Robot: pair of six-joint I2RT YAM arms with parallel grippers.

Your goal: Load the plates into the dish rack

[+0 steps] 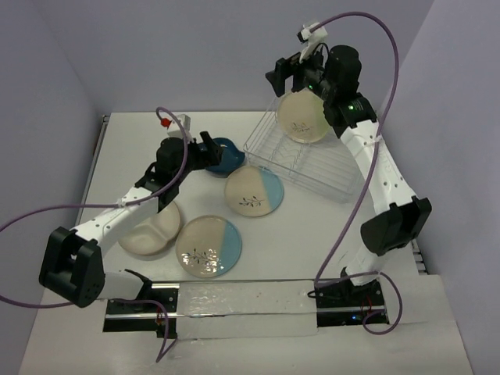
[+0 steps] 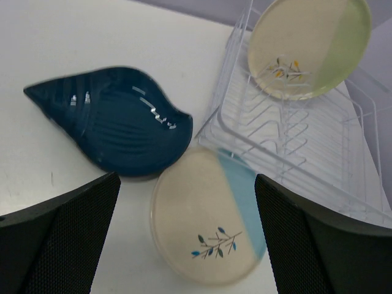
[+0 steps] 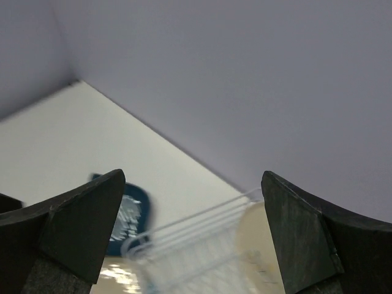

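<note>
A cream and pale green plate (image 1: 303, 117) stands upright in the white wire dish rack (image 1: 328, 168). My right gripper (image 1: 283, 76) hovers just above it, open, with nothing between its fingers (image 3: 92, 220). The right wrist view shows the rack (image 3: 196, 245) and the plate's rim (image 3: 260, 245) blurred below. Over the dark blue leaf-shaped dish (image 1: 228, 155), my left gripper (image 1: 209, 148) is open and empty. Its wrist view shows the leaf dish (image 2: 116, 122), a cream and blue plate (image 2: 208, 220), the rack (image 2: 306, 141) and the green plate (image 2: 309, 46).
The cream and blue plate (image 1: 254, 193) lies flat by the rack's near-left corner. A second one (image 1: 208, 246) lies nearer the arm bases. A cream divided plate (image 1: 152, 230) sits partly under the left arm. Walls close in the table at back and sides.
</note>
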